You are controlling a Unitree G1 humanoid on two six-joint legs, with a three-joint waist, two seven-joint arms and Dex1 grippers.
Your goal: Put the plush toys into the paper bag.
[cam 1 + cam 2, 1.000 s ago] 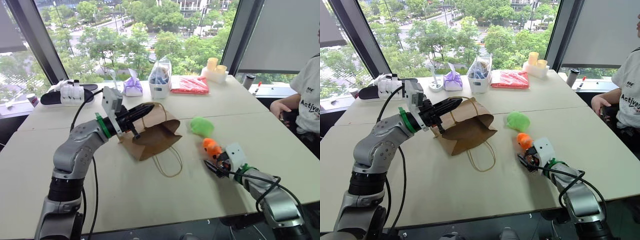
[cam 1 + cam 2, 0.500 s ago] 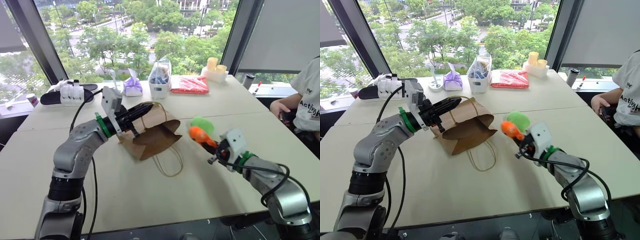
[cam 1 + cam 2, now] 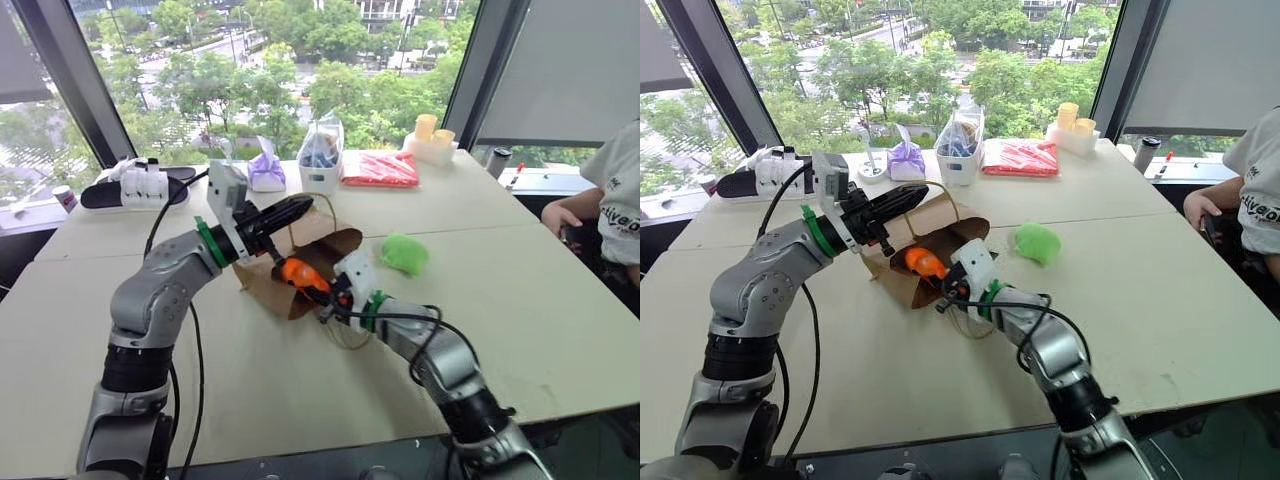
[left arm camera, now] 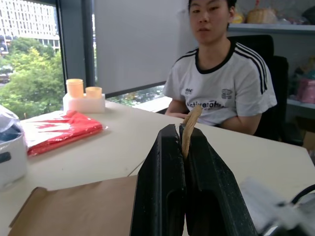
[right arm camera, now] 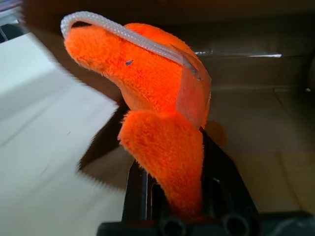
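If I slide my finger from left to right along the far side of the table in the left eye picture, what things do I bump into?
White shoes → purple pouch → clear bag of blue things → red packet → yellow cups → dark tumbler.

The left tool (image 3: 298, 208) is reaching forward, raised, its fingers pinching a thin tan handle loop (image 4: 189, 129). The right tool (image 3: 937, 283) is extending leftward, clamping a fuzzy orange plush toy (image 5: 147, 98).
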